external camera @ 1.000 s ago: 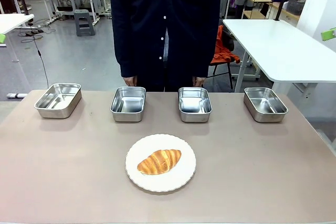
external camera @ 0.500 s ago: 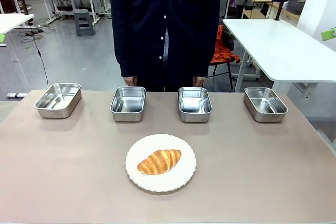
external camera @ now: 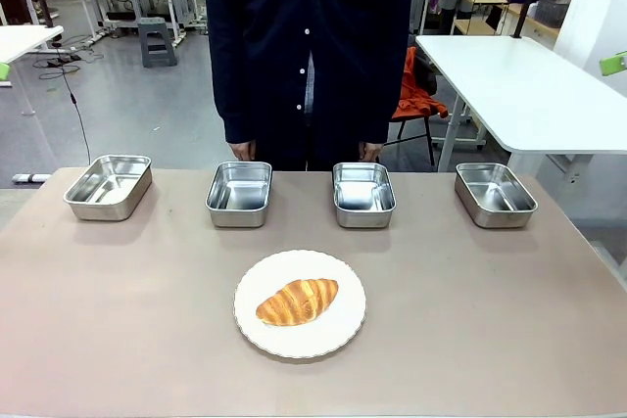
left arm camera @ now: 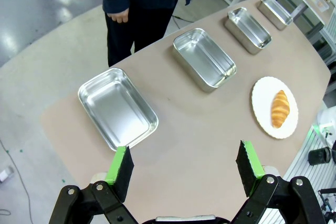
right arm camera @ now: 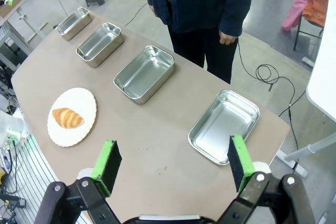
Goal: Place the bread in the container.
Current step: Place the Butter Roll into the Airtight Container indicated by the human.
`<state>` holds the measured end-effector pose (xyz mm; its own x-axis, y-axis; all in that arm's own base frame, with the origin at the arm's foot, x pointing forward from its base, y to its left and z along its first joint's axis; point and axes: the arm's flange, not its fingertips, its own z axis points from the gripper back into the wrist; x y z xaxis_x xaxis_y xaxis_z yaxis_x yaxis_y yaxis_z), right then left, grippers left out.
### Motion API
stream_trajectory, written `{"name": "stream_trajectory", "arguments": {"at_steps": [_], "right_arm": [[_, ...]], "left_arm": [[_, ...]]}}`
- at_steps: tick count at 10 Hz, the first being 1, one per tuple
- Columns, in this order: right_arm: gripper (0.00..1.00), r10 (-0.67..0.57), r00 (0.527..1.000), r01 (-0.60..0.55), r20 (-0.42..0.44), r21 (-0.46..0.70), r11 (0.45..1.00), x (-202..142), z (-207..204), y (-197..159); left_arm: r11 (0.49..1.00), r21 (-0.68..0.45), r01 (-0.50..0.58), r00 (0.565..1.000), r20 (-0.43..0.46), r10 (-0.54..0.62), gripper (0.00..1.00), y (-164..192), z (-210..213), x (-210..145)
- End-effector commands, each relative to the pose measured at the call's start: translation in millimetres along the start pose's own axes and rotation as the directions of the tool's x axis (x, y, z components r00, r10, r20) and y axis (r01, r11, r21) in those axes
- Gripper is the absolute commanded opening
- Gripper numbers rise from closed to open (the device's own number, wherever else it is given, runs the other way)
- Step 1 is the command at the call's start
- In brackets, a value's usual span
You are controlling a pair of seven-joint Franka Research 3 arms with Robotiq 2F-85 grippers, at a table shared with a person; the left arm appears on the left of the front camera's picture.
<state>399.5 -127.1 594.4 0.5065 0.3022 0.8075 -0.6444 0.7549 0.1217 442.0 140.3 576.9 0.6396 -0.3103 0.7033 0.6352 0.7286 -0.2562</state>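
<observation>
Bread [external camera: 297, 301] is in neither of my grips. My left end effector [left arm camera: 184, 162] hangs open and empty above the surface [external camera: 490, 320], with the leftmost container [left arm camera: 118, 109] just ahead of it. My right end effector [right arm camera: 172, 157] is also open and empty, near the rightmost container [right arm camera: 224, 125]. The left-middle container [external camera: 239, 193] and right-middle container [external camera: 363, 193] complete one row along the far edge, all four empty. The bread lies on a round white plate [external camera: 338, 332] nearer my side, apart from the row. A person [external camera: 309, 46] stands behind it.

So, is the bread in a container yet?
Out: the bread lies on the white plate; all four steel pans sit empty.
</observation>
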Motion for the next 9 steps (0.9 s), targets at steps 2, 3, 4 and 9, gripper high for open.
{"name": "stream_trajectory", "arguments": {"at_steps": [2,3,4,9], "right_arm": [[1.00,0.017,1.000,-0.018,0.023,0.010,1.000,1.1,-1.7,-2.1],[1.00,0.017,1.000,-0.018,0.023,0.010,1.000,1.1,-1.7,-2.1],[1.00,0.017,1.000,-0.018,0.023,0.010,1.000,1.1,-1.7,-2.1],[1.00,0.017,1.000,-0.018,0.023,0.010,1.000,1.1,-1.7,-2.1]], "left_arm": [[1.000,-0.007,0.005,1.000,0.011,-0.005,1.00,1.0,1.8,-1.5],[1.000,-0.007,0.005,1.000,0.011,-0.005,1.00,1.0,1.8,-1.5],[1.000,-0.007,0.005,1.000,0.011,-0.005,1.00,1.0,1.8,-1.5],[1.000,-0.007,0.005,1.000,0.011,-0.005,1.00,1.0,1.8,-1.5]]}}
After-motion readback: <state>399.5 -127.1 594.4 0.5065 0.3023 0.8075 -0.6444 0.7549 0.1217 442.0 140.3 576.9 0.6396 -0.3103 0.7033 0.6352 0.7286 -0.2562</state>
